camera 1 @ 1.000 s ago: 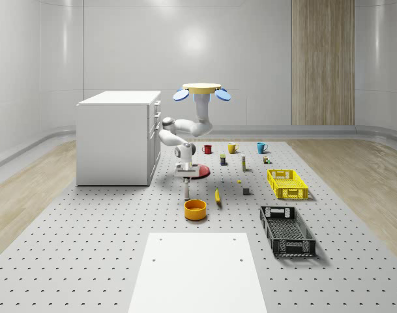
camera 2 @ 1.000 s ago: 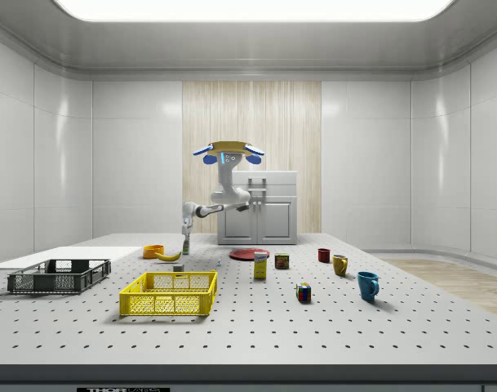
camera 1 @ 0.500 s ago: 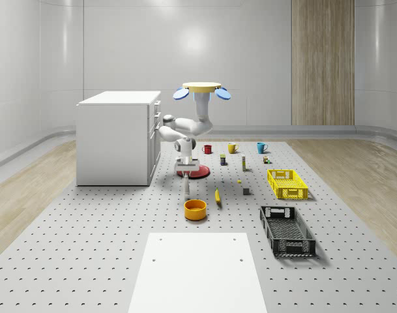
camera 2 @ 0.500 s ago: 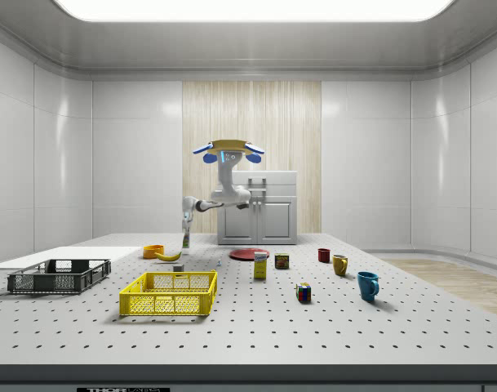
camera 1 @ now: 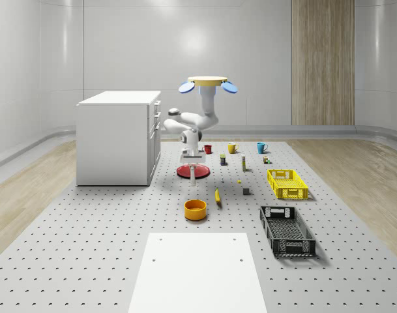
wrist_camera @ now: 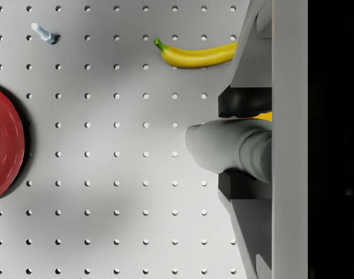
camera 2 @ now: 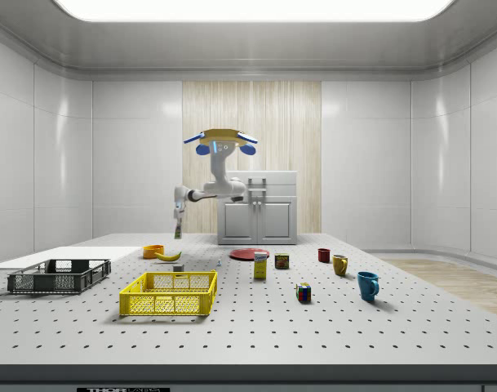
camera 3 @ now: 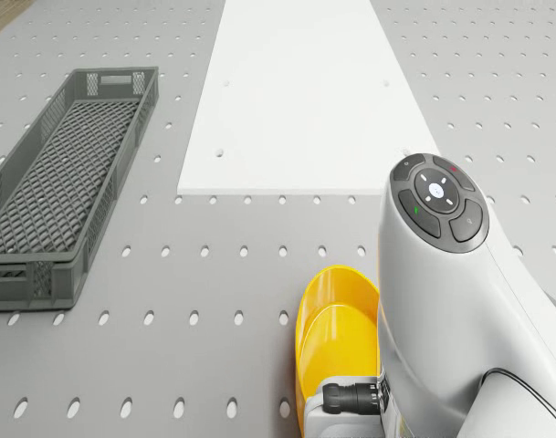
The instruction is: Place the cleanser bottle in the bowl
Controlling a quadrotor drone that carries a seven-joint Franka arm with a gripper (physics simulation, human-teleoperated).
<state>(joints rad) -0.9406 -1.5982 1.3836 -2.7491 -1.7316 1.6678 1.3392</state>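
The bowl [camera 1: 195, 208] sits empty on the table [camera 1: 87, 248], seen from the whole-scene camera, with the banana [camera 1: 218, 195] at its 2 o'clock. Beyond it, the gripper [camera 1: 192, 171] hangs off the table, jaws clamped on the cleanser bottle [camera 1: 192, 177], at the bowl's 12 o'clock by the red plate [camera 1: 201, 172]. Drone [camera 1: 208, 83] hovers farther back above; pick looks done, carry and drop remain.

There is a brand name that can be read here; a strip at the side view's bottom edge has the light letters THORLABS, partly cut off.
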